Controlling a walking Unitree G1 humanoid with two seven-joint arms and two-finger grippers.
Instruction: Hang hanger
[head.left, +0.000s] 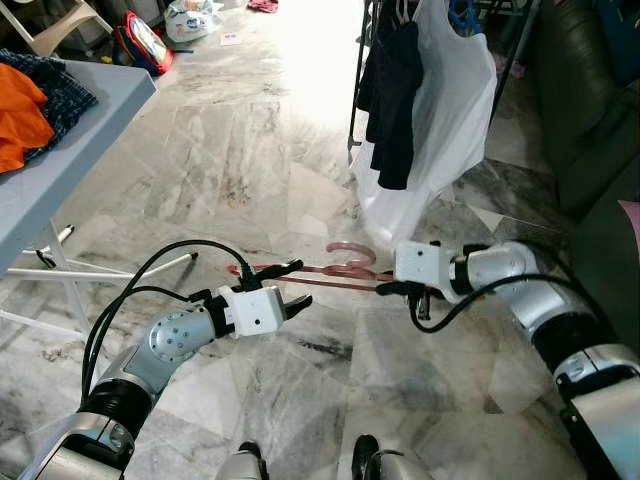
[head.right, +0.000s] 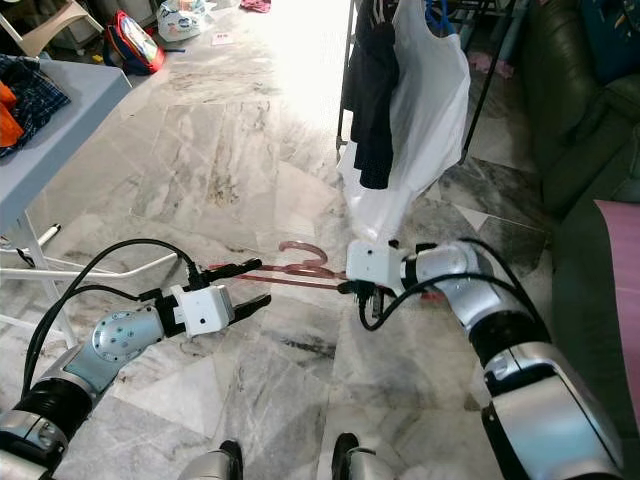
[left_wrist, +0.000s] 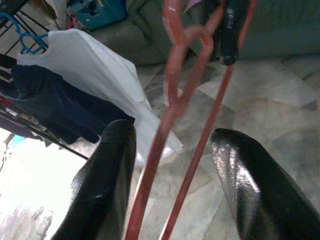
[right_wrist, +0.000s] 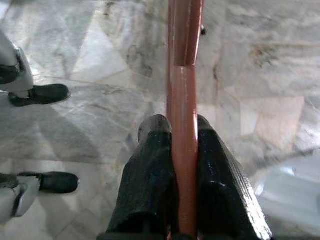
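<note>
Hanger (head.left: 330, 270) of reddish plastic is clamped in the right gripper (right_wrist: 182, 150); the left gripper (head.left: 290, 290) has fingers (left_wrist: 107, 185) spread around its bars, not touching.

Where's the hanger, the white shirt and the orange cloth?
hanger (head.left: 352, 247), left eye view, on its hook.
white shirt (head.left: 452, 110), left eye view, mid front.
orange cloth (head.left: 20, 115), left eye view, its middle.

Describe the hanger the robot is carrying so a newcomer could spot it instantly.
Start at the clothes rack hung with dark and white garments. On the near side of it, the hanger spans between both grippers, above the marble floor. It is reddish-pink and bare, unlike the blue hanger carrying the white shirt.
</note>
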